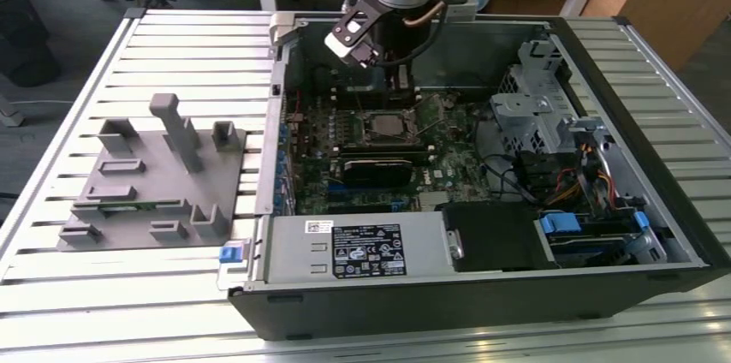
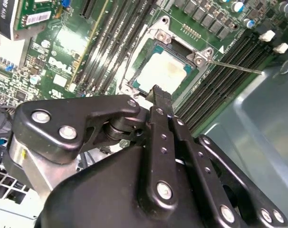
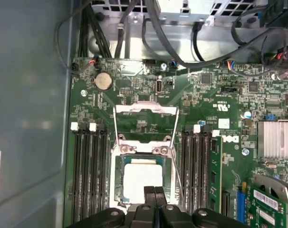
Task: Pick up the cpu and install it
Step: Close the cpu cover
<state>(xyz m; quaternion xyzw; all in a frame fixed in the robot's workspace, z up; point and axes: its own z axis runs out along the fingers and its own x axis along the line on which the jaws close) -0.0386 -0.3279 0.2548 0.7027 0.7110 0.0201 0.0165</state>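
Looking across a slatted metal worktop, a grey fixture plate with upright blocks lies well apart from the end effector, toward the exterior view's left. Next comes an open computer case, with the robot arm reaching down into its far end. Directly beneath the end effector, the cpu lies flat in its socket on the green motherboard, silvery top facing up. The retention frame stands hinged open just past the chip. In both wrist views the black fingertips are pressed together and grip nothing; they hang over one edge of the cpu, and whether they touch it cannot be told. Rows of dark memory slots run on both sides of the socket. Farther from the end effector, toward the exterior view's right, sit a metal drive cage and bundled cables. The cpu looks light, thin and stiff, with a smooth lid that is probably slippery and an underside that is likely delicate. Two opposite edges seem the safest hold, kept level and with gentle pressure.
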